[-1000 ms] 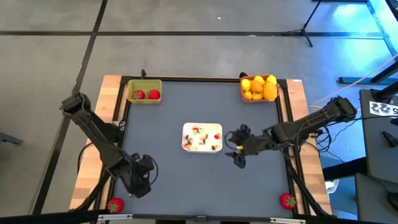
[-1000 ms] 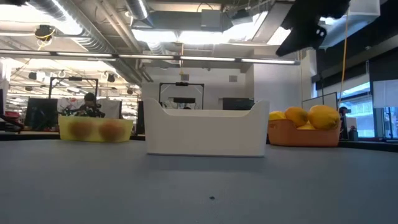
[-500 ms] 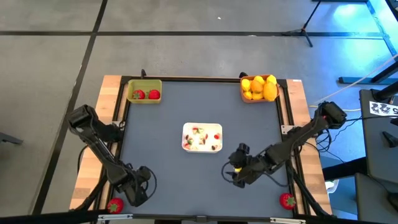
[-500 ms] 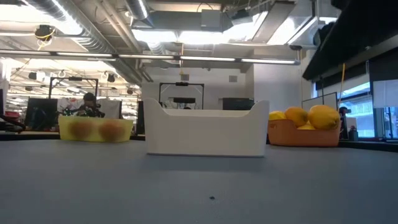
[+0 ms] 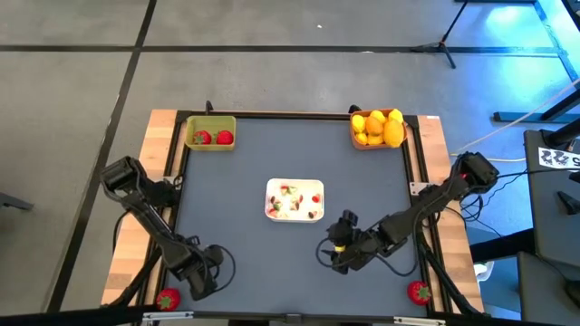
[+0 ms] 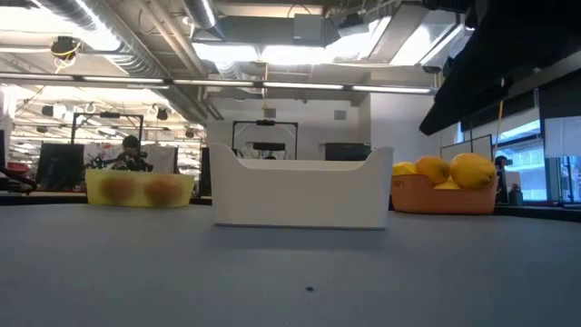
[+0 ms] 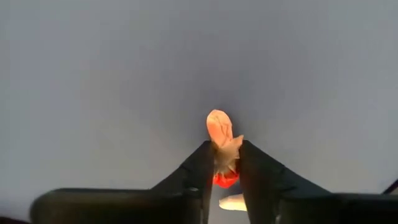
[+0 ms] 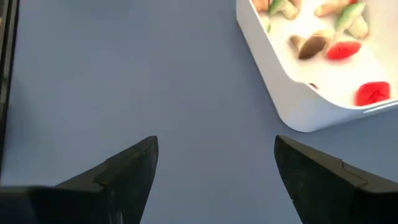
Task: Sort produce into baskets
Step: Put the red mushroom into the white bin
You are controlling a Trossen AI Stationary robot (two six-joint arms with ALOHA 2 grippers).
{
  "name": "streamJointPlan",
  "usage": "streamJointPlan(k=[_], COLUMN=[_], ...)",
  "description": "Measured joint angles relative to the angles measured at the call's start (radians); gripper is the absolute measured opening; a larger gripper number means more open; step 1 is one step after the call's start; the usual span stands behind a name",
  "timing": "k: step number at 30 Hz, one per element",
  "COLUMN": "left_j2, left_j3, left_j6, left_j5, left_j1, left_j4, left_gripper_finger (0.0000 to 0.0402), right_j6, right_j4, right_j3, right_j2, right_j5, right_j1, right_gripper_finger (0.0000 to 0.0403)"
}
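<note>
Fruit sits in both baskets at the far edge of the gray table (image 5: 245, 172). The yellow-green basket (image 5: 210, 134) in the far left corner has two red strawberries (image 5: 213, 138) in it. The orange basket (image 5: 377, 128) in the far right corner is full of yellow and orange fruits (image 5: 379, 125). A white tray (image 5: 294, 200) with small bits in it lies in the middle of the table.

The left gripper (image 5: 207, 268) is low at the near left corner. Its fingers (image 7: 200, 168) are squeezed tight on a small pink and red piece (image 7: 221, 144). A loose strawberry (image 5: 167, 298) lies on the gray table near it.

The right gripper (image 5: 333, 255) hangs just near the tray's front right corner. Its fingers (image 8: 130, 162) are spread wide and hold nothing. Another strawberry (image 5: 418, 291) lies at the near right corner
</note>
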Motion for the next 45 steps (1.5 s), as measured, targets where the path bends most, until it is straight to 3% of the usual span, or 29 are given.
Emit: streamJointPlan(k=[8,17,20,24,32,38,45], left_j2=[-0.001,-0.09,-0.146,-0.205,-0.229,-0.229,-0.229], left_j3=[0.006,0.049,0.051,0.052,0.052,0.052,0.052], left_j6=[0.176,0.441,0.522,0.613,0.82,0.943,0.96], left_j5=[-0.005,-0.091,-0.161,-0.328,-0.605,-0.614,-0.61], left_j1=[0.054,0.186,0.245,0.322,0.472,0.581,0.654], left_j4=[-0.005,-0.006,0.001,0.04,0.315,0.48,0.498], left_gripper_finger=[0.0025,0.0038,0.0036,0.0034,0.0046,0.0046,0.0047], right_j6=[0.008,0.026,0.027,0.026,0.025,0.026,0.026], right_j4=[0.108,0.245,0.264,0.266,0.262,0.263,0.266], right_j3=[0.0,0.0,0.0,0.0,0.0,0.0,0.0], right_j2=[0.065,0.129,0.129,0.129,0.129,0.129,0.129], right_j5=[-0.005,-0.029,-0.03,-0.031,-0.032,-0.032,-0.032], right_j1=[0.0,0.001,0.001,0.001,0.0,0.0,0.0], right_gripper_finger=[0.0319,0.0319,0.0319,0.0319,0.0319,0.0319,0.0319])
